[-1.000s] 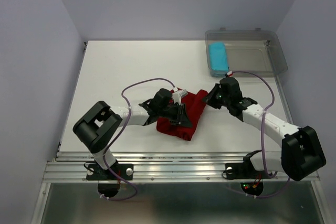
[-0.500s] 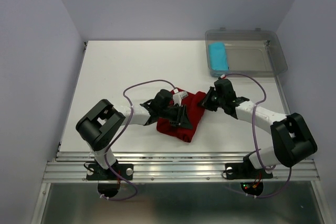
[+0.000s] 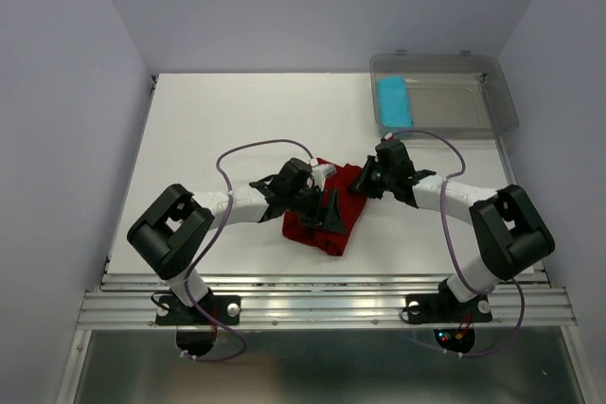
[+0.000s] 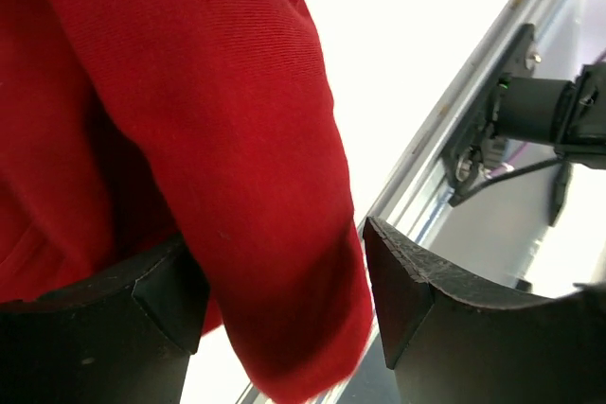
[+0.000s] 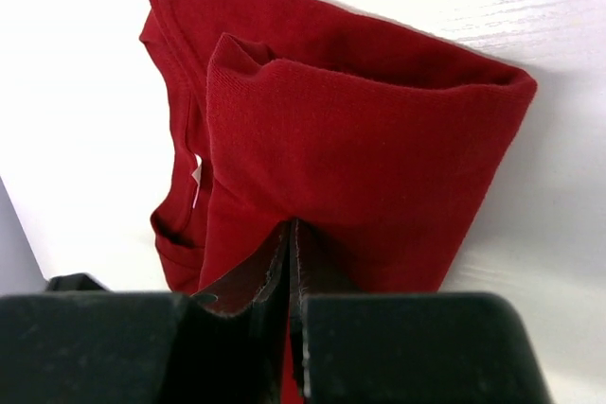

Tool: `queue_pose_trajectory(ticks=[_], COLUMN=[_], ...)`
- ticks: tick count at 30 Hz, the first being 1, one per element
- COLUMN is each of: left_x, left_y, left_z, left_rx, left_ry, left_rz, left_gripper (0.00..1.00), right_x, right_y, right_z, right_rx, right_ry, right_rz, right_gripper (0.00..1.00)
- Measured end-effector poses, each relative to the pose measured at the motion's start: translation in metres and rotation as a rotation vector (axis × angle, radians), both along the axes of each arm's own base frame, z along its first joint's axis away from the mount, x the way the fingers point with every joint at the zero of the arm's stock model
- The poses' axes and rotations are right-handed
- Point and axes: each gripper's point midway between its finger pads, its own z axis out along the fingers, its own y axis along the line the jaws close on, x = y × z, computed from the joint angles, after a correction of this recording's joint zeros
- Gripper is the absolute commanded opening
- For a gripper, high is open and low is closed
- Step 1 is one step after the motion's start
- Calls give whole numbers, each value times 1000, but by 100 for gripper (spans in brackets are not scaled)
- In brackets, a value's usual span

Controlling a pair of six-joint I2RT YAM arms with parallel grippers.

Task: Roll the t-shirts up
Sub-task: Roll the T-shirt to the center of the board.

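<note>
The dark red t-shirt (image 3: 305,231) lies partly rolled on the white table, between the two arms. My left gripper (image 3: 329,213) is over its middle. In the left wrist view its jaws (image 4: 282,257) stand wide open around a thick fold of red cloth (image 4: 218,92), with a gap on the right side. My right gripper (image 3: 365,182) sits at the shirt's right edge. Its fingers (image 5: 292,234) are shut, with a thin layer of the red shirt (image 5: 360,120) pinched between them. The cyan-blue rolled t-shirt (image 3: 392,106) lies in the clear bin (image 3: 502,92).
The clear plastic bin stands at the table's back right corner. An aluminium rail (image 3: 322,305) runs along the near edge, also seen as the rail (image 4: 473,101) just beyond the shirt's fold. Purple cables loop over both arms.
My left gripper has opened and let go of the red fold. The right arm has swung left, bringing its shut gripper closer onto the shirt's right edge.
</note>
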Motion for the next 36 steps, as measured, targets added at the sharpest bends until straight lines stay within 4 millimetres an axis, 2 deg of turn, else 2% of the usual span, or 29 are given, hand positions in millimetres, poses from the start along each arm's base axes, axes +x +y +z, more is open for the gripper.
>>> queue_pose_trajectory(ticks=[9, 12, 15, 16, 18, 27, 36], left_x=[10, 16, 24, 27, 30, 36, 34], left_y=[23, 29, 32, 34, 38, 58, 63], left_z=[21, 29, 32, 32, 27, 2, -35], left_rx=[88, 94, 95, 94, 105, 158, 223], left_ry=[-91, -116, -126, -129, -122, -44, 30], left_rz=[78, 113, 154, 167, 197, 316, 327], left_gripper=[72, 65, 39, 19, 1, 0, 0], right_x=[1, 1, 1, 1, 0, -6, -35], right_y=[8, 10, 11, 11, 12, 27, 52], right_z=[-12, -13, -13, -13, -12, 11, 21], right_rx=[-7, -6, -7, -8, -11, -19, -11], right_ry=[20, 19, 17, 15, 11, -32, -41], right_rz=[31, 37, 42, 45, 51, 121, 224], right_gripper=[6, 6, 6, 6, 7, 8, 9])
